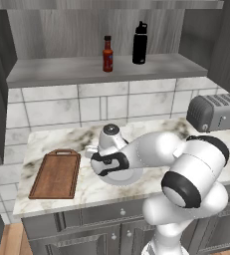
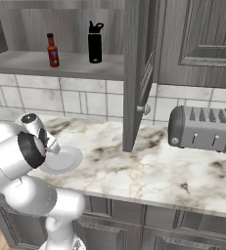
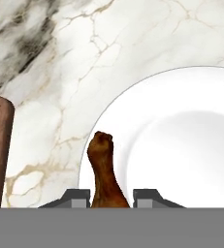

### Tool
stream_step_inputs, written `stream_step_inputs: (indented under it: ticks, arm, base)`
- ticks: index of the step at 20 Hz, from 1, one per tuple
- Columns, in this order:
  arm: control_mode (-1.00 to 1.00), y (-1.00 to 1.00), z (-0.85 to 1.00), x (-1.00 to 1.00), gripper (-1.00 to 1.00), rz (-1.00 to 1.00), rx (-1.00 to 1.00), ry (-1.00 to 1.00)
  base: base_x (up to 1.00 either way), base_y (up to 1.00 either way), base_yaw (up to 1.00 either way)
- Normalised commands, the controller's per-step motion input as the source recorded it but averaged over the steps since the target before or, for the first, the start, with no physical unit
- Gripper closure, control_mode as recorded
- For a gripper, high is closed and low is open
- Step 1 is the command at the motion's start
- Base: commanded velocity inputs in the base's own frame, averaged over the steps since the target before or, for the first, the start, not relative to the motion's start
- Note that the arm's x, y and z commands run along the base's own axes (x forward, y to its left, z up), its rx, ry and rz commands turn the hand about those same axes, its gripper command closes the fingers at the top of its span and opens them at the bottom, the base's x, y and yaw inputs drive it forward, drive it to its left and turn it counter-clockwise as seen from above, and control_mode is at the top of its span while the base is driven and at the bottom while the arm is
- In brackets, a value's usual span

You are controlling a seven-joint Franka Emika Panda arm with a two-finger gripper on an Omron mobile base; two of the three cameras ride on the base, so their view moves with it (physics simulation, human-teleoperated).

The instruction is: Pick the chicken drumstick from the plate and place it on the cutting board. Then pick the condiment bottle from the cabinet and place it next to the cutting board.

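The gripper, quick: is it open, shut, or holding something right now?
Gripper: its two fingertips sit on either side of the chicken drumstick over the plate; whether it has closed on it cannot be told.

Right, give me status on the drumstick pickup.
Gripper low over the plate, fingers either side of the drumstick; grip unconfirmed. Board bare. Red bottle on the shelf. Nothing in the way.

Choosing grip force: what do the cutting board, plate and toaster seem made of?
Cutting board: apparently wood, reddish-brown with faint grain, matte. Plate: probably glazed ceramic, plain white with soft sheen, though plastic is possible. Toaster: looks like brushed metal, grey with dull highlights.
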Motion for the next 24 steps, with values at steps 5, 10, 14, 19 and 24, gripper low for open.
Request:
stream_step_inputs:
  ticks: [5,10,14,19,24]
  arm:
    - [-1.00,0.26,0.01,0.00,1.00,0.00,0.00,0.00]
    - [-1.00,0.26,0.01,0.00,1.00,0.00,0.00,0.00]
    - [-1.00,0.24,0.01,0.00,1.00,0.00,0.00,0.00]
    - [-1.00,0.24,0.01,0.00,1.00,0.00,0.00,0.00]
    - [-1.00,0.26,0.01,0.00,1.00,0.00,0.00,0.00]
  base:
    - [0.00,0.00,0.00]
    - [0.00,0.00,0.00]
    - [0.00,0.00,0.00]
    - [0.00,0.00,0.00]
    - [0.00,0.00,0.00]
